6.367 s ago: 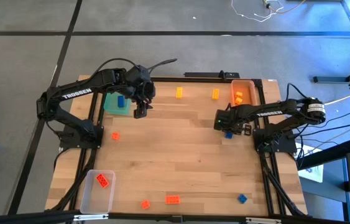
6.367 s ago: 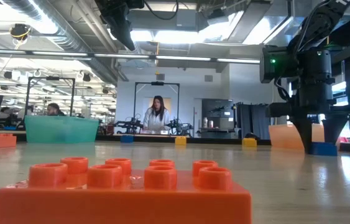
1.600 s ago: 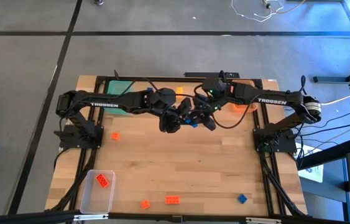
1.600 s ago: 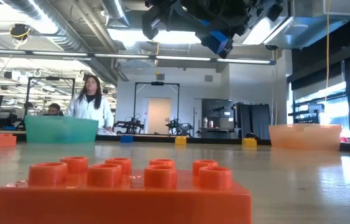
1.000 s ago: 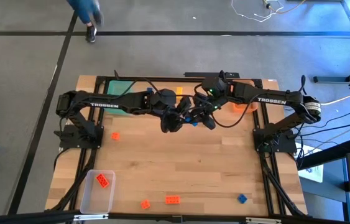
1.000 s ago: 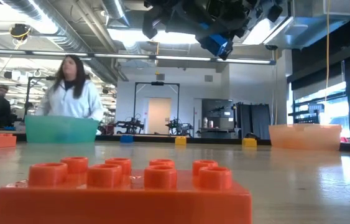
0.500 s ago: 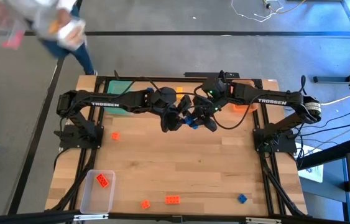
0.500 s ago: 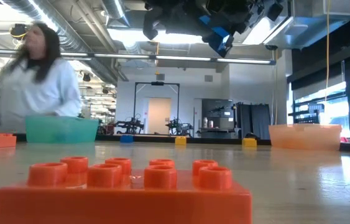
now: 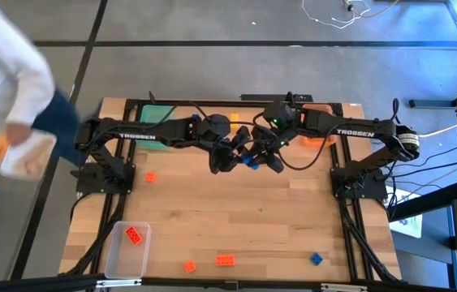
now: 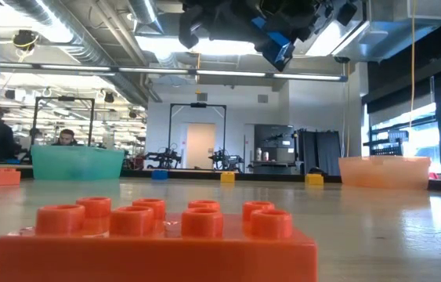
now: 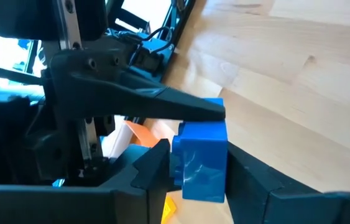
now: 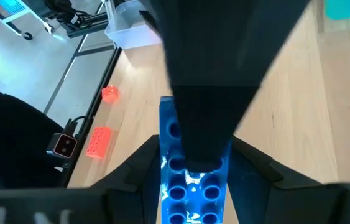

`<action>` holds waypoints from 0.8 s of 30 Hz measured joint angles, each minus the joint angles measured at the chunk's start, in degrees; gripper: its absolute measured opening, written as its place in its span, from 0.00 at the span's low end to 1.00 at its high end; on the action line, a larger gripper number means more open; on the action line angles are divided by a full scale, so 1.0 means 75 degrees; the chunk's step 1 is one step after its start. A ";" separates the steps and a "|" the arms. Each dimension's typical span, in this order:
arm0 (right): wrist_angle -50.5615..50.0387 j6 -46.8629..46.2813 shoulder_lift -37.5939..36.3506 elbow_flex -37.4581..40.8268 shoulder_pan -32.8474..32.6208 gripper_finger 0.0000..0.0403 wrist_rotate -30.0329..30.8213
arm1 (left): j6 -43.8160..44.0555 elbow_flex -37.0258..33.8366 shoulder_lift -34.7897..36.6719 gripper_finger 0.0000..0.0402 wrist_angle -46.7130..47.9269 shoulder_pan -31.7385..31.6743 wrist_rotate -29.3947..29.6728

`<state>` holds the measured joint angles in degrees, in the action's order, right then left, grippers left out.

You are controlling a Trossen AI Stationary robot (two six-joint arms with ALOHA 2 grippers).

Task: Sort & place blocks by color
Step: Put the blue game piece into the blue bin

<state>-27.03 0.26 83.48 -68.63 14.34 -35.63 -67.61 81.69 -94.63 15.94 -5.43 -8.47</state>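
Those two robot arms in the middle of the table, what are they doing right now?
The left gripper and right gripper have met above the middle of the table, both closed on one blue block, apparently handing it over. Other blocks lie on the wood, such as an orange block at the near edge. A red block sits in the clear tray. A person in white is at the table's left.

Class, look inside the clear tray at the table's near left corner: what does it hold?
The clear tray holds one red-orange block. Nothing covers the tray, so nothing else is in it.
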 joint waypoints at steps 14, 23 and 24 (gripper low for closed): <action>-0.0003 -0.0001 0.0003 0.0004 0.0016 0.35 0.0197 | 0.0014 0.0000 0.0006 0.21 0.0043 0.0041 0.0029; -0.0011 -0.0225 0.0012 0.0007 0.0018 0.47 0.0253 | 0.0259 0.0017 0.0026 0.21 0.0291 0.0051 0.0326; -0.0039 -0.0223 0.0012 0.0009 0.0019 0.51 0.0250 | 0.0301 0.0017 0.0026 0.21 0.0364 0.0050 0.0382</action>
<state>-27.32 -1.41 83.57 -68.56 14.48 -33.76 -65.36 81.82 -94.43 18.68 -5.06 -5.60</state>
